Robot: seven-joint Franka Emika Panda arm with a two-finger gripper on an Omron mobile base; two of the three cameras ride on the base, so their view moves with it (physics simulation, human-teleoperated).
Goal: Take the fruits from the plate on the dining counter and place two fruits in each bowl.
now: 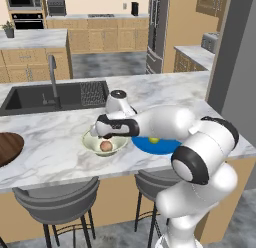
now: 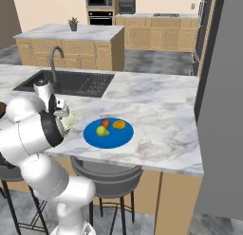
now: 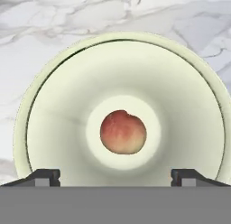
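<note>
Jaws stand spread and empty in the hand view, their tips wide apart at the bottom, looking straight down on the peach (image 3: 122,132), pinkish-red and round, lying at the centre of the cream bowl (image 3: 58,105). From the left base the gripper (image 1: 103,133) hovers just above that bowl, with the brown bowl (image 1: 7,147) bare at the far left of the surface (image 1: 50,157). From the right base the apple (image 2: 105,122), pear (image 2: 101,131) and orange fruit (image 2: 119,124) sit on the plate (image 2: 111,140), so I judge one of four placed.
</note>
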